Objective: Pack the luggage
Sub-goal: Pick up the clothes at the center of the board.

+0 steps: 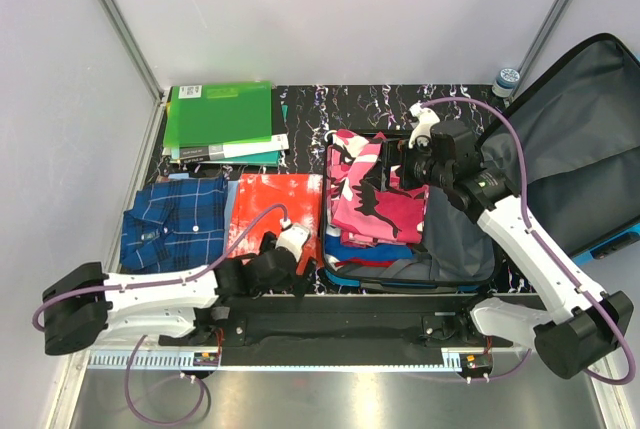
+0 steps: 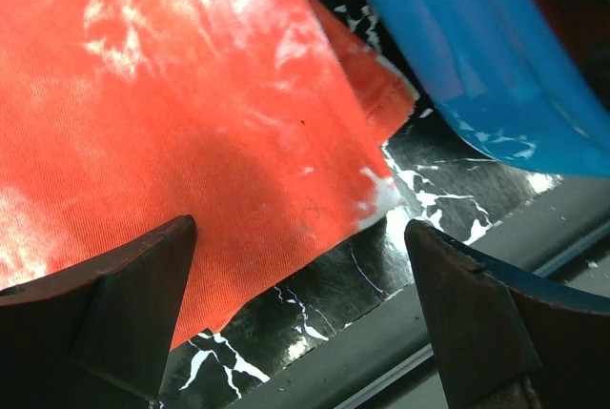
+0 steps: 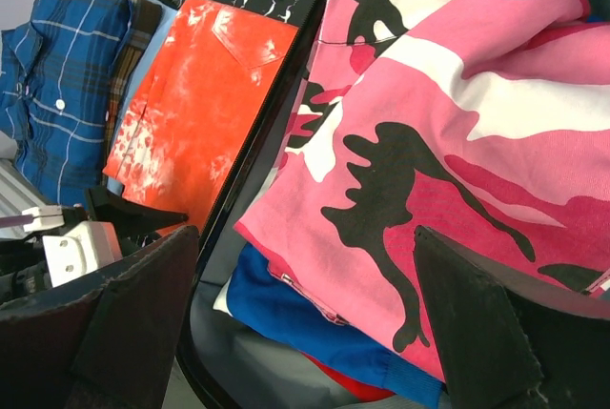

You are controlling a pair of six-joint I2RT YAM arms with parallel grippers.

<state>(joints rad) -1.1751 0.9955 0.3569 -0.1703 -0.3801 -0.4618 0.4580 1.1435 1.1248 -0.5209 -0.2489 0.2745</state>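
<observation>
The blue luggage [image 1: 460,239] lies open at centre right, its grey lining showing and its lid [image 1: 580,149] standing open to the right. A pink camouflage garment [image 1: 375,199] tops a stack inside it, with a blue garment [image 3: 286,304] beneath. My right gripper [image 1: 400,164] is open and empty above the pink garment [image 3: 457,142]. An orange garment [image 1: 270,211] lies on the table left of the luggage. My left gripper [image 1: 308,269] is open and empty, low over the orange garment's front right corner [image 2: 172,113], beside the blue shell [image 2: 477,56].
A folded blue plaid shirt [image 1: 170,224] lies left of the orange garment. Green folders [image 1: 220,119] are stacked at the back left. A bottle [image 1: 507,79] stands at the back right behind the lid. Grey walls close in left and back.
</observation>
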